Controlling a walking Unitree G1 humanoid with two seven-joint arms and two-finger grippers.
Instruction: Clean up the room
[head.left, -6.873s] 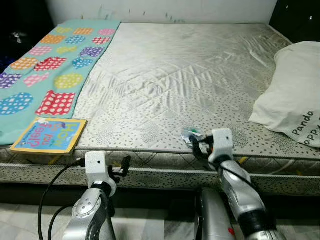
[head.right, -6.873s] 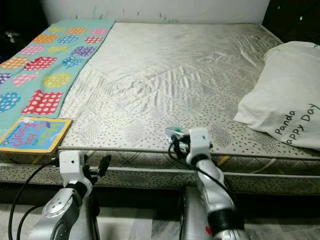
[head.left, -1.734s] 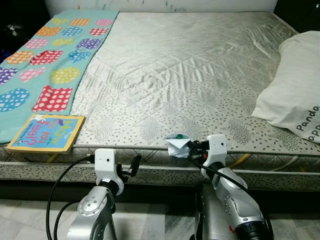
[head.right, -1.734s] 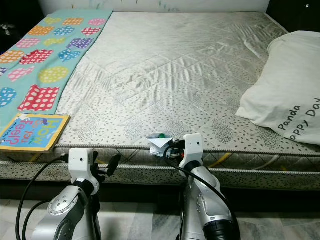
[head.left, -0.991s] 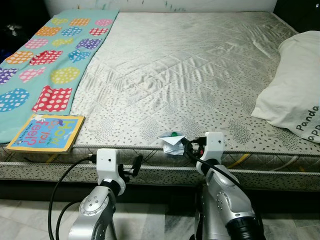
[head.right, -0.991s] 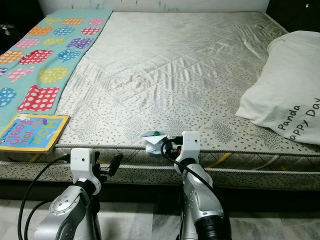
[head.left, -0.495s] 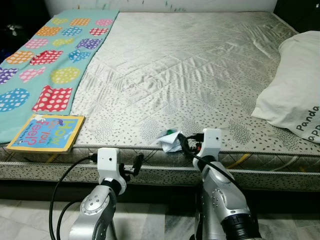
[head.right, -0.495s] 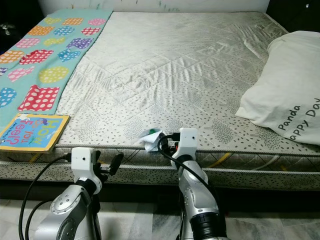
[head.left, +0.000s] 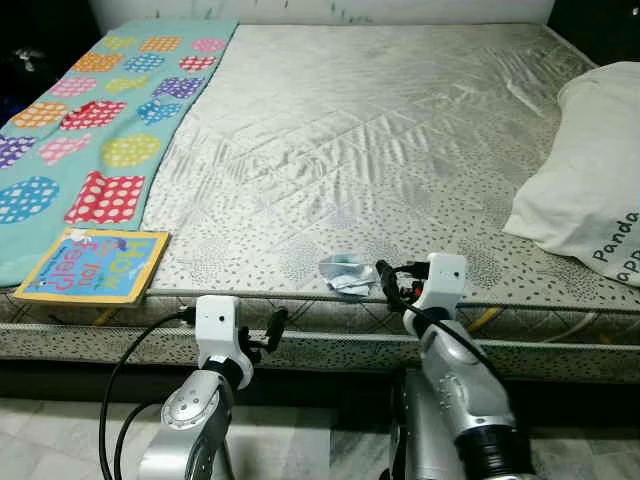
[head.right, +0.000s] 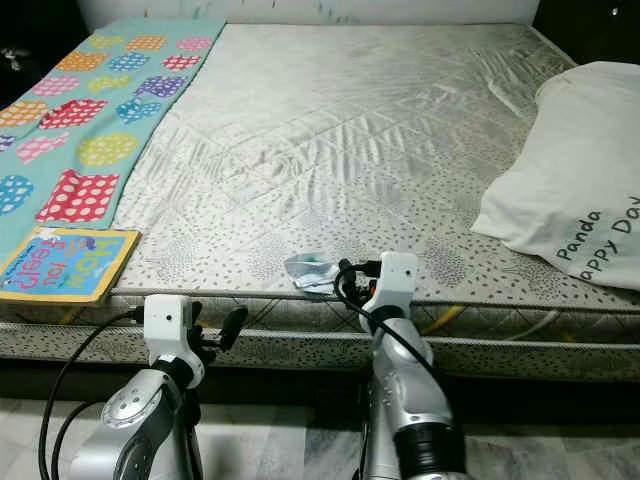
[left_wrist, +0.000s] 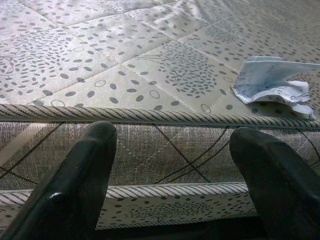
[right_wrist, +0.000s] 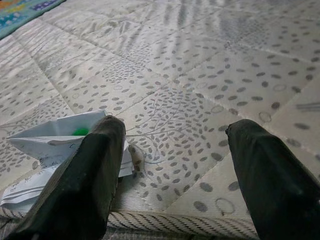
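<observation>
On the far left of the bare mattress (head.left: 380, 130), a teal blanket (head.left: 90, 130) patterned with bright polka-dot patches runs along the left edge, with a children's picture book (head.left: 95, 265) lying on its near end, at the mattress's front corner. In front of the bed's near side, the left gripper (head.left: 262, 335) hangs just below the piped mattress edge, its two black fingers (left_wrist: 75, 185) spread apart and empty; its wrist view looks over the edge at the patterned fabric. Right of it, near the middle of the front edge, a crumpled white paper wrapper (head.left: 345, 274) with a spot of green lies on the mattress top, just inside the piping. The right gripper (head.left: 392, 284) is immediately to the wrapper's right at the mattress edge, released, its fingers wide apart. In the right wrist view one finger (right_wrist: 85, 180) sits just beside the paper (right_wrist: 55, 145), partly covering it; whether they touch cannot be told. At the far right, a white pillow (head.left: 590, 180) with black lettering rests on the mattress, well apart from the wrapper.
</observation>
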